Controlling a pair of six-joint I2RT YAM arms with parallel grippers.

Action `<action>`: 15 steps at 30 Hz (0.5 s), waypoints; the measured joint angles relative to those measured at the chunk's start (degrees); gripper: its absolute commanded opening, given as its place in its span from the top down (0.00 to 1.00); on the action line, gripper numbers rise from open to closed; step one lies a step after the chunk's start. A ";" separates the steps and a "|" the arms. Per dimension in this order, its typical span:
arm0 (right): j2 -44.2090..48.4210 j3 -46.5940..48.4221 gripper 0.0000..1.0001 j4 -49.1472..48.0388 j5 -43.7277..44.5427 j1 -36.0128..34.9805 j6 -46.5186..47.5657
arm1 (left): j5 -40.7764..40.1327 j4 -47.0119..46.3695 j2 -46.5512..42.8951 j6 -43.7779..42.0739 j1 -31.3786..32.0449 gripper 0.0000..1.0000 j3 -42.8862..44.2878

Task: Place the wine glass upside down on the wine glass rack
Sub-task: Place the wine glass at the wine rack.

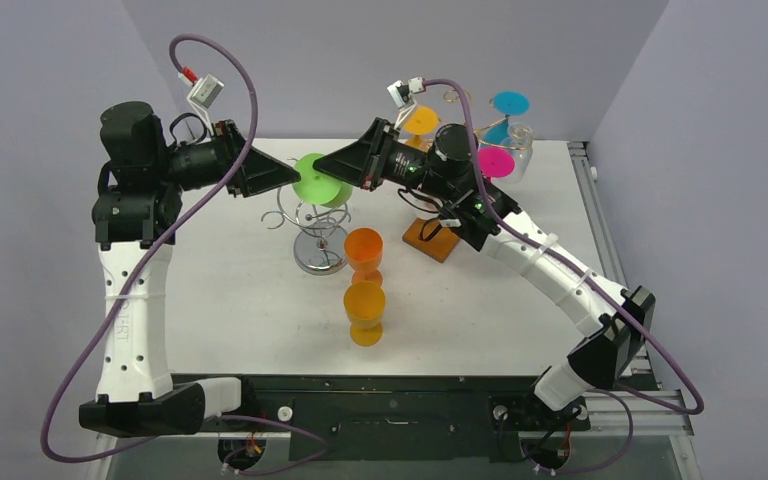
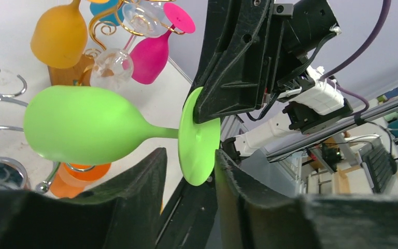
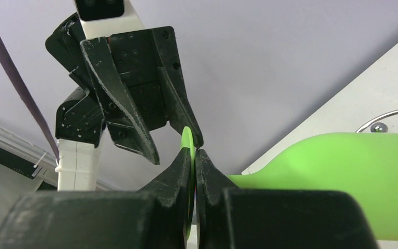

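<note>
- Right gripper (image 3: 193, 151) is clenched on the foot of the green wine glass (image 3: 331, 171), with a finger pressed against each face of the disc at its rim.
- Left gripper (image 2: 190, 154) is released. Its fingers straddle the edge of the same foot, one just beside the disc and the other clear of it with a gap showing.
- Both grippers meet almost tip to tip from opposite sides, raised above the table (image 1: 230, 300).
- The green wine glass is upside down in the air, stem upright and bowl below the foot.
- Seen from above, the bowl sits over the loops of the silver wire rack (image 1: 318, 252). Whether it touches a loop cannot be told.
- Just beside the rack's round base, on its right, two orange glasses (image 1: 364, 250) stand on the table, one nearer the arms than the other.
- Farther back and to the right is a gold wire rack on a wooden base (image 1: 430, 240). It carries an orange glass (image 1: 420, 120), a blue glass (image 1: 510, 103), a magenta glass (image 1: 496, 162) and clear ones.
</note>
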State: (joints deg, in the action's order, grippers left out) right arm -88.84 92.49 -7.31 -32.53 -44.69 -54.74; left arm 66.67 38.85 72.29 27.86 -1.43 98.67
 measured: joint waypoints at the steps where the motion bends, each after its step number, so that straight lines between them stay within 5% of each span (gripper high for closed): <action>1: -0.31 0.37 1.00 -0.04 -0.02 -0.11 -0.04 | 0.24 -1.09 -0.20 0.90 0.02 0.78 -0.31; 7: -1.49 3.10 0.98 -0.04 -0.33 -1.38 -0.17 | 0.63 -5.62 -0.28 4.28 1.60 1.00 -0.90; 10: -1.60 3.89 0.83 0.39 -0.59 -1.49 0.24 | 0.48 -6.56 -0.26 5.35 2.21 1.00 -0.90; 12: -1.60 3.91 0.63 0.92 -0.09 -1.49 0.83 | 0.52 -6.43 0.09 5.68 1.88 1.00 -0.31; 15: -1.25 3.91 0.55 3.04 1.22 -1.49 2.73 | -0.04 -6.56 2.38 6.40 -0.92 1.00 3.30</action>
State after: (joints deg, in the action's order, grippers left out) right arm -90.08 96.40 -4.27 -31.31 -46.17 -52.01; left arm 66.63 32.29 74.67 34.26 -2.35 101.97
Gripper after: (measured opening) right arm 0.382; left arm 0.007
